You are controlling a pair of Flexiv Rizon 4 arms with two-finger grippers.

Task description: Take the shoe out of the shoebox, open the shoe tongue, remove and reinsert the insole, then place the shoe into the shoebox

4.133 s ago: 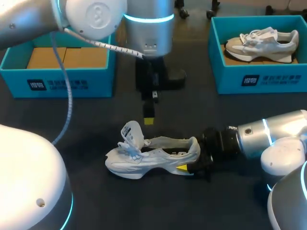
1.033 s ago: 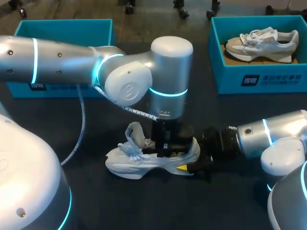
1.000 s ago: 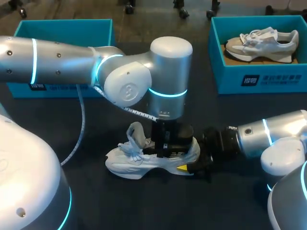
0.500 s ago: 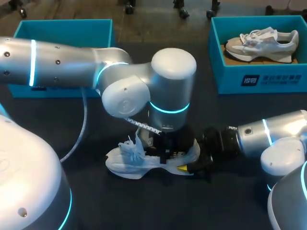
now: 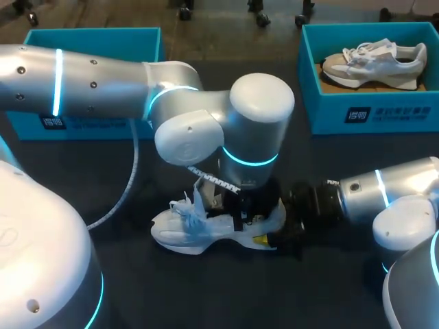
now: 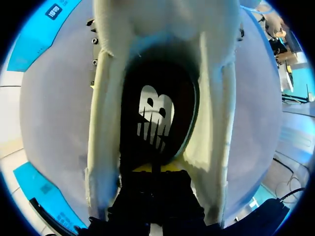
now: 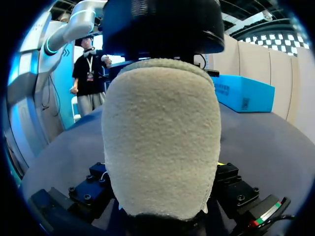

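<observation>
The white sneaker (image 5: pixel 180 232) is sitting on its sole in the middle of the dark table (image 5: pixel 158 295), toe pointing toward the left arm's side, and both arms are crowding in on it. The left arm is sweeping across and bending straight down over the shoe's opening. The left gripper (image 6: pixel 153 169) is sitting inside the collar, just over the heel end of the insole (image 6: pixel 156 115). Its wrist camera is showing the insole and the shoe's walls beyond the black gripper body, and the gripper is clenched. The right gripper (image 5: pixel 269 227) is coming at the heel from behind, level with the table, and is clamping the heel between its fingers. One yellow tip is showing on the near side, just above the sole.

The insole is looking dark and smooth, with a white printed mark, and it's lying flat in the shoe. The walls around it are cream and softly padded. Up close in the right wrist view, the heel (image 7: pixel 162 137) is appearing as a rounded dome of fuzzy, towel-like off-white fabric. The sole is looking chunky and sculpted, and the laces (image 5: pixel 185 209) are bunching loosely over the forefoot.

Two open teal shoeboxes are sitting at the far side. One shoebox (image 5: pixel 89 35) is behind the left arm. The other shoebox (image 5: pixel 357 113) is on the right, holding a grey-and-white sneaker (image 5: pixel 374 62).
</observation>
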